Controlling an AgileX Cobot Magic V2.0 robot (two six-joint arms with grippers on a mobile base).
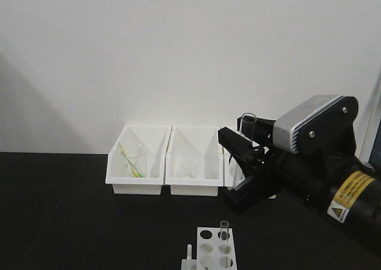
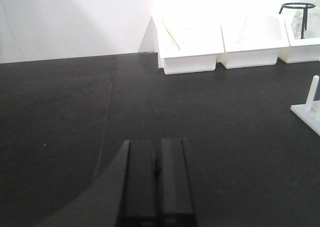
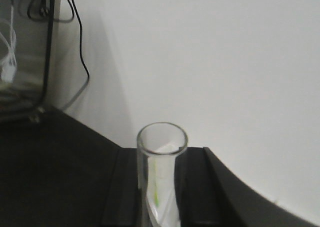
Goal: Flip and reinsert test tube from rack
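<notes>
While the right gripper (image 1: 243, 146) pinches a clear test tube (image 3: 159, 182) between its black fingers, open mouth up, it hangs above the counter (image 1: 71, 210), just in front of the rightmost of three white bins (image 1: 138, 163) along the back edge. The rack (image 1: 209, 251) sits nearer the counter's front, below the gripper, with a second tube (image 1: 224, 237) upright in a right-hand hole. The left gripper (image 2: 157, 182) has its jaws pressed together, empty, low over the counter.

Rack (image 1: 215, 241): near end cut off by front view's bottom edge; test tube (image 3: 160, 192): lower length cut off, right wrist view
</notes>
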